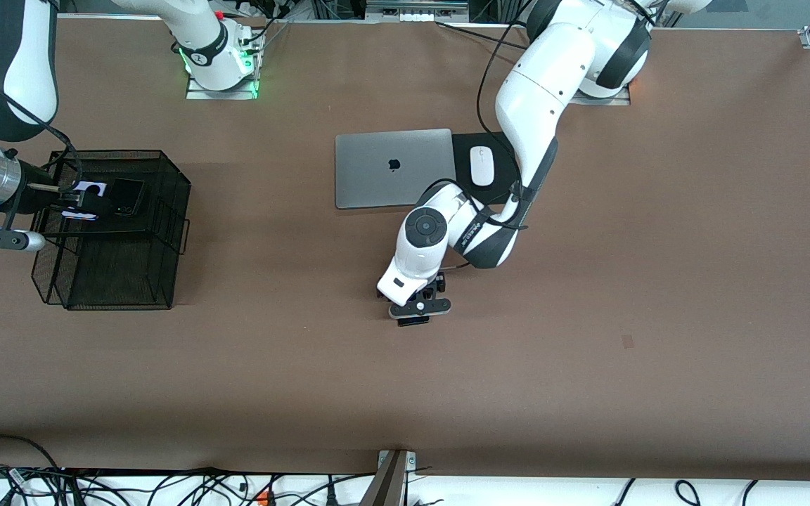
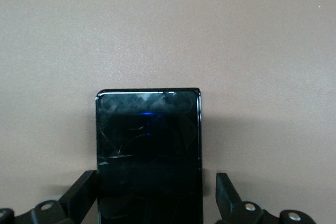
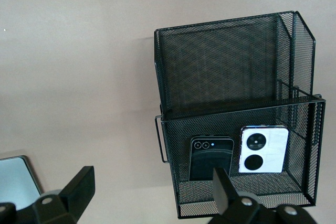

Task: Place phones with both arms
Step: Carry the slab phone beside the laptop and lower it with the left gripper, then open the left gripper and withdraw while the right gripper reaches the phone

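Observation:
A long slim black phone (image 2: 148, 145) lies flat on the brown table, its screen scuffed. My left gripper (image 2: 153, 182) is low over it and open. One finger (image 2: 81, 190) is at the phone's edge and the other stands off it with a gap. In the front view only the phone's end (image 1: 413, 322) shows under the left gripper (image 1: 417, 309). A lilac phone (image 3: 263, 149) with two black circles and a squarish black phone (image 3: 210, 158) lie side by side in a black mesh basket (image 3: 220, 61). My right gripper (image 3: 152, 182) hangs open over that basket, empty.
The mesh basket (image 1: 166, 211) stands at the right arm's end of the table. A shut silver laptop (image 1: 392, 167) and a white mouse (image 1: 481, 166) on a black pad lie near the bases, with the left arm's elbow over them.

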{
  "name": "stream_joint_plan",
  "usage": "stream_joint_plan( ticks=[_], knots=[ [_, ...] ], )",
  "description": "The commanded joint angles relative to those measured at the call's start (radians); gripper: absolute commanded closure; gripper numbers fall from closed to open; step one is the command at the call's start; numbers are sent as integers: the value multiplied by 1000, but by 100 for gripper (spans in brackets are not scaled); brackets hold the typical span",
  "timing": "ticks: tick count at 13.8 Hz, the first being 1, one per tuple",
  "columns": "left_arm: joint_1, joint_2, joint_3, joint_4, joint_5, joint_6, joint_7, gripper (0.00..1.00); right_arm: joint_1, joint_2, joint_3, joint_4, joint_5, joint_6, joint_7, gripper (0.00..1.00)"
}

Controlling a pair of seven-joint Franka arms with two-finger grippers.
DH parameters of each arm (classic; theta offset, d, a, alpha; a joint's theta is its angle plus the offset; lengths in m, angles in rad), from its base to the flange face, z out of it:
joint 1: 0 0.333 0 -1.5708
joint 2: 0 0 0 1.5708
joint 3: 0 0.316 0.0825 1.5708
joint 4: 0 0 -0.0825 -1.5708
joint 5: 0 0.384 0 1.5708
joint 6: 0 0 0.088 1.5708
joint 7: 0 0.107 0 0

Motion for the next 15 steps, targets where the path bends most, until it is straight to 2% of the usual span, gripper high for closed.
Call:
stream_joint_plan(
  ticks=[1,4,7,10,12,13,15],
  knots=[
    [-6,-19,34,30,-2,-158,-6,0,-7,5,-3,18,18,-22,1,1],
    [-1,-89,56,29,1,-281,69,0,-7,5,-3,18,17,-22,1,0],
    [3,-144,131,27,0,-415,224,0,-7,5,-3,18,18,-22,1,1],
    [87,-219,150,20,3,-502,386,0,15,-1,2,20,56,-25,7,1],
    [152,-253,151,18,3,-561,491,0,68,2,11,69,69,-24,7,1],
    [190,-270,151,17,3,-588,549,0,87,5,32,95,69,-24,9,1],
    [267,-301,151,15,3,-610,652,0,92,26,138,130,80,-4,18,1]
  ],
)
